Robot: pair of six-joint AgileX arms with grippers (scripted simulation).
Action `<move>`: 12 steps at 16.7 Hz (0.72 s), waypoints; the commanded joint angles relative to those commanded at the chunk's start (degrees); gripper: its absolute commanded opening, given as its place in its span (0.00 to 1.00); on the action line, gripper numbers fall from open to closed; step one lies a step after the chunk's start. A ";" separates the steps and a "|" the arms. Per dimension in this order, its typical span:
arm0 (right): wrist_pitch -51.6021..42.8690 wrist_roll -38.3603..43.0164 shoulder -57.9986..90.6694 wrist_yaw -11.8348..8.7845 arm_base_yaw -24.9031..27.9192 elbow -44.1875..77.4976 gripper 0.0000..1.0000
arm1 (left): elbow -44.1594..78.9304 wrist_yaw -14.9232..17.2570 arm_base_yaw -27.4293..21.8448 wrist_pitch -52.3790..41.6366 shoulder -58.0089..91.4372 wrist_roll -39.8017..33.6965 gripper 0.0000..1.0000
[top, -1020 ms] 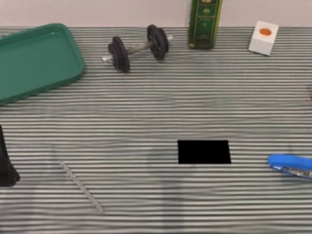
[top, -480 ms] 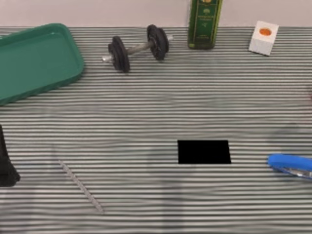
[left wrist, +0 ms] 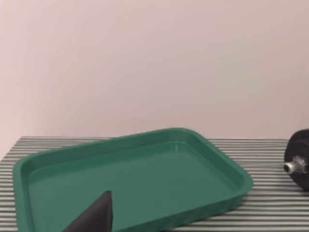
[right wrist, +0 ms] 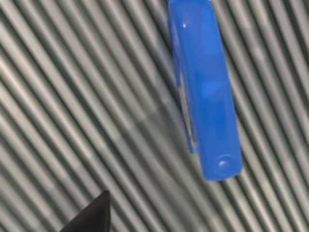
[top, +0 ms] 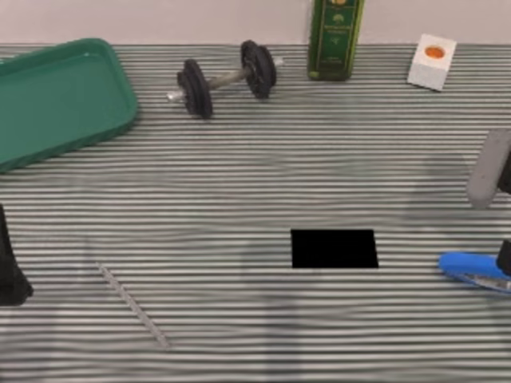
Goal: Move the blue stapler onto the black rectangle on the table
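The blue stapler lies flat on the striped bench at the top view's far right edge, well apart from the black rectangle, which sits to its left near the middle of the bench with bare stripes between them. The right arm enters at the right edge above the stapler: a grey link shows there, and a dark part of the right claw hangs just beside the stapler's far end. Whether that claw is wide or narrow cannot be told (only one dark fingertip shows in the right wrist view), and nothing is seen held in it. In that wrist view the stapler lies untouched on the stripes, apart from the fingertip. The left claw is parked at the left edge of the bench, its opening also impossible to judge; its wrist view shows one dark fingertip before the green tray. Along the far side stand a dumbbell, a green bottle and a white box. A thin grey strip lies near the front left.
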 joint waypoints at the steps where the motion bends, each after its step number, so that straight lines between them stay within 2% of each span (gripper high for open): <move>1: -1.99 -2.15 3.36 -0.02 0.42 2.66 1.00 | 0.00 0.00 0.00 0.00 0.00 0.00 1.00; 6: -7.50 -8.53 13.21 -0.27 1.69 11.00 1.00 | 0.00 0.00 0.00 0.00 0.00 0.00 1.00; 12: -7.38 -8.73 13.53 -0.27 1.46 11.05 1.00 | 0.00 0.00 0.00 0.00 0.00 0.00 1.00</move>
